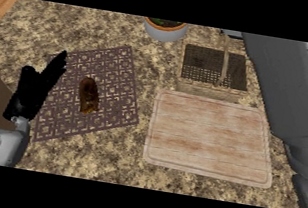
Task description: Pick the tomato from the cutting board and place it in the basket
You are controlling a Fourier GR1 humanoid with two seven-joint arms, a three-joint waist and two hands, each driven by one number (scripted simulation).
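Speckled granite counter [87, 29] holds a bare pale wooden cutting board [210, 136] and dark wire-mesh basket [215, 71]; no tomato shows, perhaps carried by the unseen right hand. Left hand [36, 88] rests straight-fingered, empty.

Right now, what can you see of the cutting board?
The cutting board is a pale, wood-looking rectangle with rounded corners and a shallow groove near its rim. It lies flat on the speckled counter, right of the patterned mat and just in front of the dark mesh basket, whose near wall looks to meet its far edge. Its top shows only streaky grain; no tomato lies on it. The right forearm passes beside its right edge.
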